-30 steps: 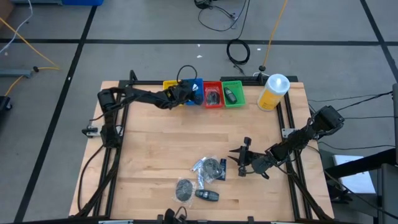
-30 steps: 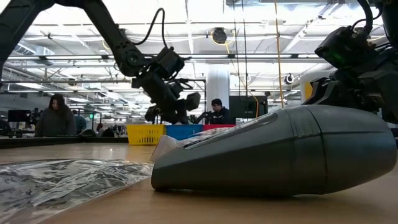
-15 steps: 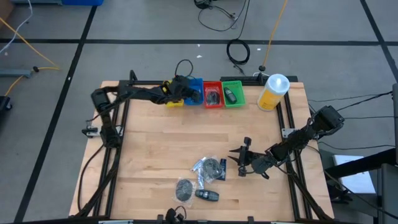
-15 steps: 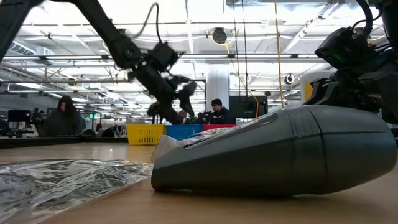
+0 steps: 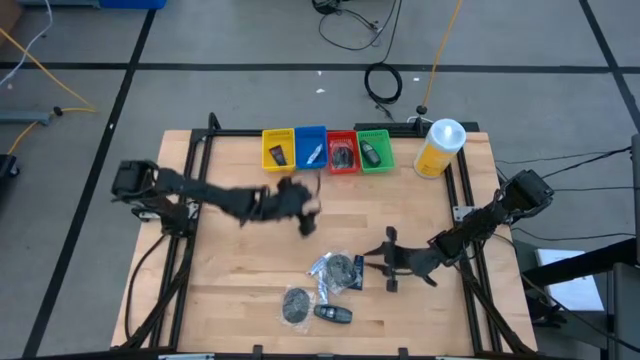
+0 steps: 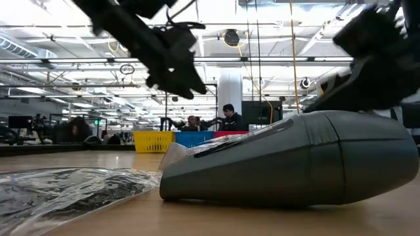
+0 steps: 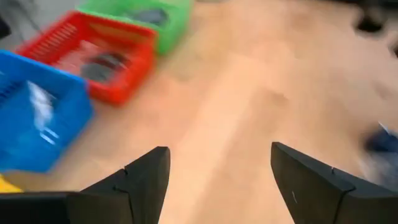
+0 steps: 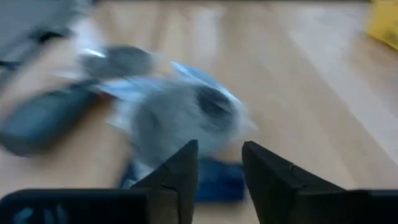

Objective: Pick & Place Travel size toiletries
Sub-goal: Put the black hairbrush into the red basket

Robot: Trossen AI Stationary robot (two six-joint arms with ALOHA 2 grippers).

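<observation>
Two arms over a wooden table (image 5: 250, 260) with toiletries and four coloured trays.

My left gripper (image 5: 305, 212) hangs mid-table, fingers spread wide, holding nothing. My right gripper (image 5: 388, 260) hangs just right of the middle, fingers slightly parted and empty, just beside a wrapped packet (image 5: 335, 268). A grey disc (image 5: 296, 304) and a dark bottle (image 5: 333, 313) lie nearer still; more toiletries fill the yellow (image 5: 277, 149), blue (image 5: 311, 147), red (image 5: 342, 152) and green (image 5: 375, 150) trays at the far edge.

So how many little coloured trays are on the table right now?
4, side by side in a row along the table's far edge: yellow tray, blue tray, red tray, green tray. Each holds something small; none looks hidden.
</observation>
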